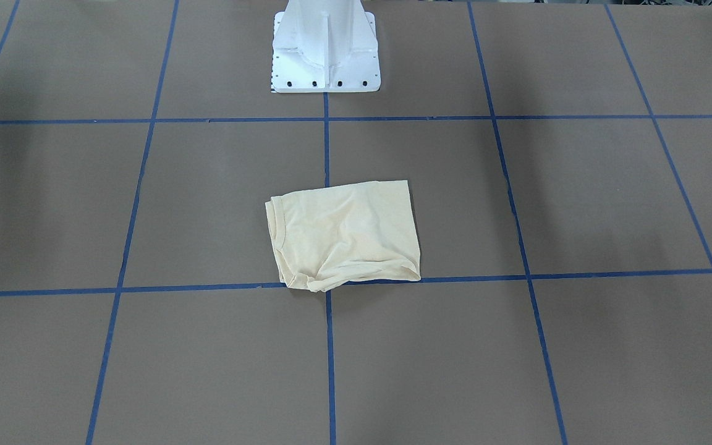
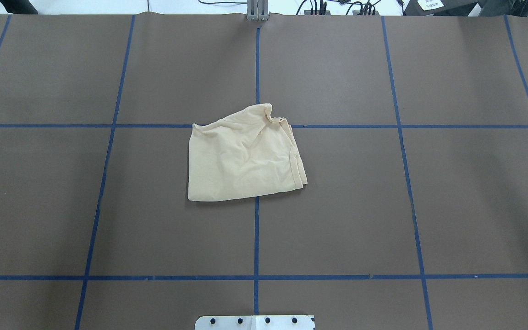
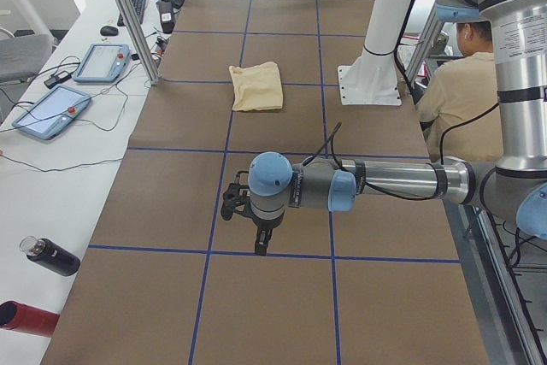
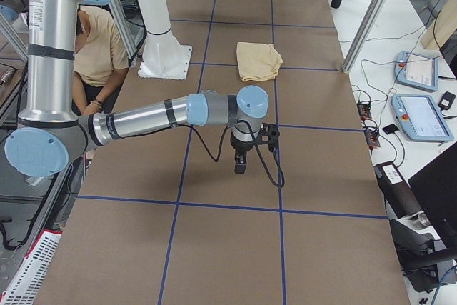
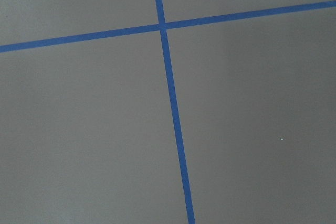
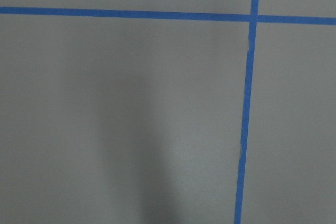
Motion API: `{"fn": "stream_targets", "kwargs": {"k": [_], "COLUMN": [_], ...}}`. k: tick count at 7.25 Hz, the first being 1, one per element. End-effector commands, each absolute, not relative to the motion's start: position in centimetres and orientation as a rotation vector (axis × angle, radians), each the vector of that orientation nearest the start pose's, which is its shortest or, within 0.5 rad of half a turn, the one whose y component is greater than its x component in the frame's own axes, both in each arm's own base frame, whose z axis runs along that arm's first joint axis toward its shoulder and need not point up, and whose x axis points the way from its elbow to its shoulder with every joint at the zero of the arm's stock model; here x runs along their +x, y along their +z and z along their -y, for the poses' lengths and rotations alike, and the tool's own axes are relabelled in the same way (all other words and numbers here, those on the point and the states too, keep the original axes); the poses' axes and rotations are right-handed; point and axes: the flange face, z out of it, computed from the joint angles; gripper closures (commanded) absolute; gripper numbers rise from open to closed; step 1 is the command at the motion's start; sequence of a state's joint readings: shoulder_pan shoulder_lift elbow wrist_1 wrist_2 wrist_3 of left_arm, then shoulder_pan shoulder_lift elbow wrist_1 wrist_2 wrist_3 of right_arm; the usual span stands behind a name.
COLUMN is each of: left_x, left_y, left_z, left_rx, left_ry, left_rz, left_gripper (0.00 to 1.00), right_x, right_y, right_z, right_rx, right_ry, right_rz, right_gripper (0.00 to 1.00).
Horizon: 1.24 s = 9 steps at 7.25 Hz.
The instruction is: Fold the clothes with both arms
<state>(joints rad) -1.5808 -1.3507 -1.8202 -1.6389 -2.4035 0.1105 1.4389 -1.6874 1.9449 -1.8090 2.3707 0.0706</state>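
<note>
The pale cream-yellow T-shirt (image 1: 343,235) lies folded into a rumpled rectangle at the middle of the brown table, print hidden; it also shows in the overhead view (image 2: 243,156) and both side views (image 3: 256,85) (image 4: 258,60). My left gripper (image 3: 261,244) hangs point-down over bare table far from the shirt, toward the table's left end. My right gripper (image 4: 240,166) hangs the same way toward the right end. Both show only in side views, so I cannot tell if they are open or shut. Nothing touches the shirt.
The white pedestal base (image 1: 325,49) stands behind the shirt. Blue tape lines (image 2: 256,229) grid the table. Teach pendants (image 3: 51,113) (image 4: 421,116), bottles (image 3: 51,256) and metal posts (image 3: 128,14) lie along the far edge. A seated person (image 3: 466,83) is behind the robot.
</note>
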Motion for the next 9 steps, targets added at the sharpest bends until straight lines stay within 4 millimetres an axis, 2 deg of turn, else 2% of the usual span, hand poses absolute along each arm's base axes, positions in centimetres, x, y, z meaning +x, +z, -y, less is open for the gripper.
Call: {"fn": "stream_targets", "kwargs": {"k": [1, 2, 3, 4, 6, 9], "left_x": [-6.4, -6.4, -6.3, -6.4, -6.4, -6.4], "left_y": [62.1, 62.0, 62.0, 62.0, 61.7, 61.9], "left_z": [40.5, 40.5, 40.5, 40.5, 40.6, 40.3], "left_rx": [0.15, 0.152, 0.152, 0.153, 0.159, 0.154], "left_ry": [0.136, 0.136, 0.138, 0.137, 0.139, 0.136], "left_rz": [-0.822, -0.824, -0.824, -0.824, -0.823, -0.824], "left_gripper": [0.0, 0.0, 0.0, 0.0, 0.0, 0.0], "right_x": [0.6, 1.9, 4.3, 5.7, 6.3, 6.3], "right_y": [56.4, 57.7, 59.5, 60.6, 61.0, 61.6], "right_z": [43.1, 41.7, 39.5, 37.6, 37.9, 37.8], "right_rx": [-0.079, -0.084, -0.021, 0.027, 0.019, 0.015], "right_ry": [-0.068, -0.056, -0.097, -0.122, -0.117, -0.123], "right_rz": [0.788, 0.783, 0.787, 0.779, 0.709, 0.706], "right_gripper": [0.0, 0.0, 0.0, 0.0, 0.0, 0.0]}}
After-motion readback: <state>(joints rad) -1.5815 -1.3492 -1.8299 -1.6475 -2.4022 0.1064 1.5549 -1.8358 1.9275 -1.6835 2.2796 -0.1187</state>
